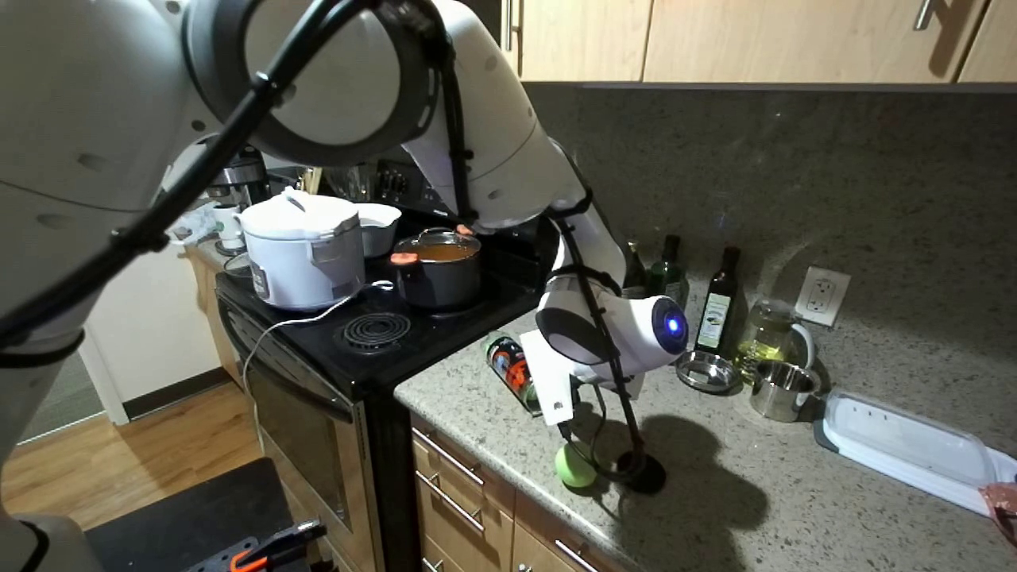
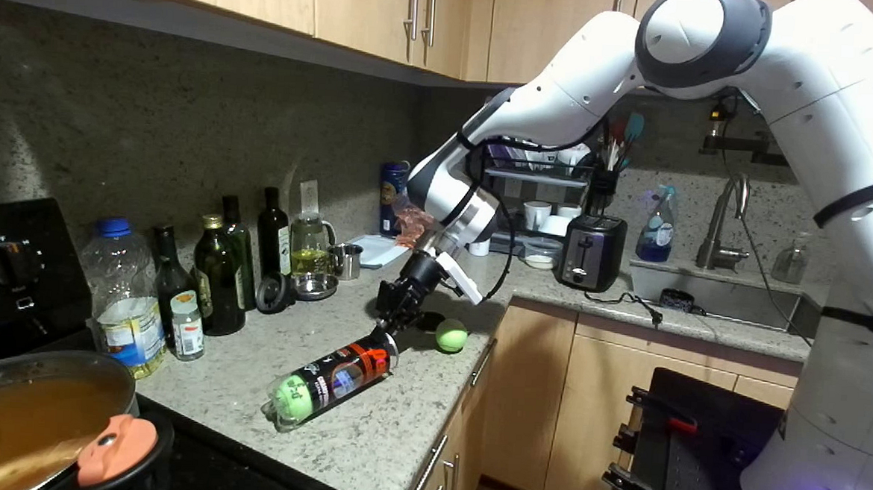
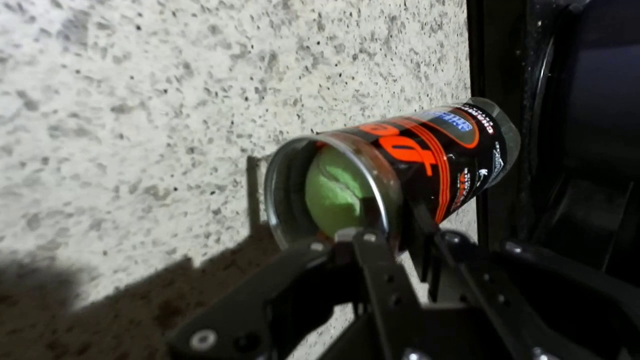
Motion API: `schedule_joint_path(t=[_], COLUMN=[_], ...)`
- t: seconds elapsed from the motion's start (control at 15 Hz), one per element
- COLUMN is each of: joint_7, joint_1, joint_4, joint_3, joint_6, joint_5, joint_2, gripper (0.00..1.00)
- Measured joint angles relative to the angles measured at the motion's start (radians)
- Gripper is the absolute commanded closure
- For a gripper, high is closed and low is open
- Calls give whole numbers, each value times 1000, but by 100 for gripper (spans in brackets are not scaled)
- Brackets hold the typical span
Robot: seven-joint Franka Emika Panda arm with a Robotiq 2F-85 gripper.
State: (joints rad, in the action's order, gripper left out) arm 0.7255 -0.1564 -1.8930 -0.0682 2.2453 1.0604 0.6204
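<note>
A clear tennis ball can [image 3: 415, 165] with a black and orange label lies on its side on the counter. Its open mouth faces my gripper [image 3: 397, 217], and a green ball [image 3: 335, 187] shows inside. My black fingers are close together at the rim: one appears inside the mouth, the other outside the wall. Whether they press on the wall I cannot tell. In an exterior view the gripper [image 2: 387, 324] reaches down to the mouth of the can [image 2: 348, 371]. A loose green ball [image 2: 450, 335] sits on the counter beside it, near the front edge.
A dark round disc [image 1: 647, 474] lies near the loose ball [image 1: 574, 467]. Along the back wall stand bottles [image 2: 218, 278], an oil jug [image 2: 309, 246] and a metal cup [image 2: 346, 261]. The stove [image 1: 373, 330] with a pot [image 1: 437, 274] borders the counter.
</note>
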Motion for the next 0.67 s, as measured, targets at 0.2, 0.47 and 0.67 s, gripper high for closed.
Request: schedule_joint_path(t=[0.2,0.47,0.67], joint_7=[0,0,0], joint_1=[-1,-1,0], joint_4=[12,31,34], joint_3=[0,0,0], joint_6=[-23,-63,-86], joint_5=[0,0,0], joint_2=[0,-5,-20], gripper=[98,99,99])
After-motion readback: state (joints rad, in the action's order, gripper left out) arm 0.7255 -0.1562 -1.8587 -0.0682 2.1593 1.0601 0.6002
